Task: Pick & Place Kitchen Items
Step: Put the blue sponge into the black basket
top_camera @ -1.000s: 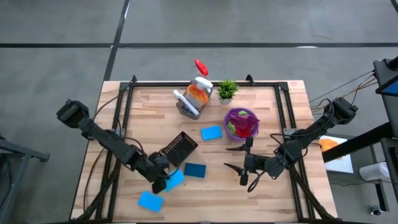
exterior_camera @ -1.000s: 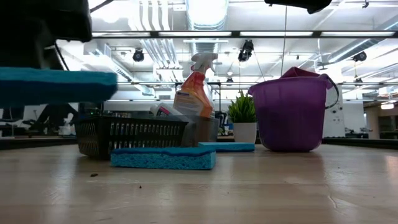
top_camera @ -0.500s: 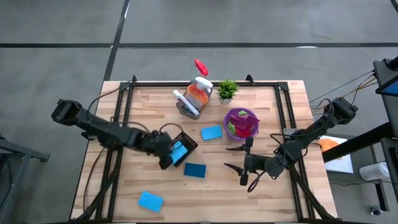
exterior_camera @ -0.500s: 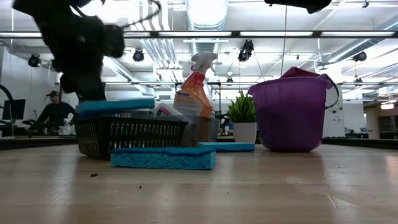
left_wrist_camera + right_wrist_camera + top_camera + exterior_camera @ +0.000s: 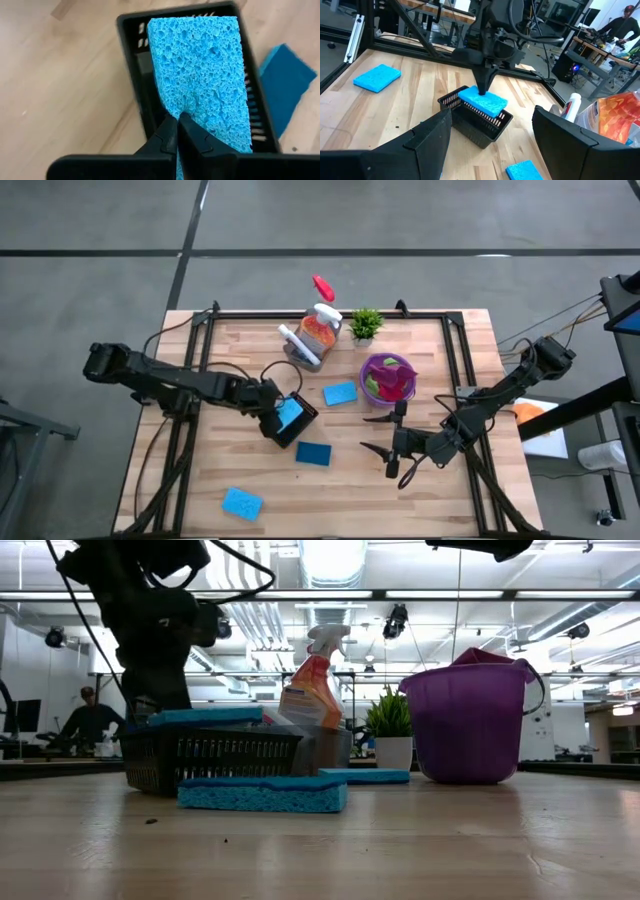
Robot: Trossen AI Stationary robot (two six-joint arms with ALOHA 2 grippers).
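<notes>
A bright blue, pitted sponge (image 5: pixel 205 75) is showing over a black slatted basket (image 5: pixel 135 60); the bucket (image 5: pixel 470 725) is showing purple, the surface (image 5: pixel 250 340) pale wood-grained.

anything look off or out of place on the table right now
One thing: a red object lies on the floor beyond the table's far edge, off the work surface. On the table, the left gripper holds a blue sponge over the black basket; nothing spilled or tipped.

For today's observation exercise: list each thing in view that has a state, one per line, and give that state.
Left end effector: shut on held sponge.
Held sponge: over black basket, not yet released.
Right end effector: open, empty.
Purple bucket: upright, cloths inside.
Spray bottle: upright.
</notes>
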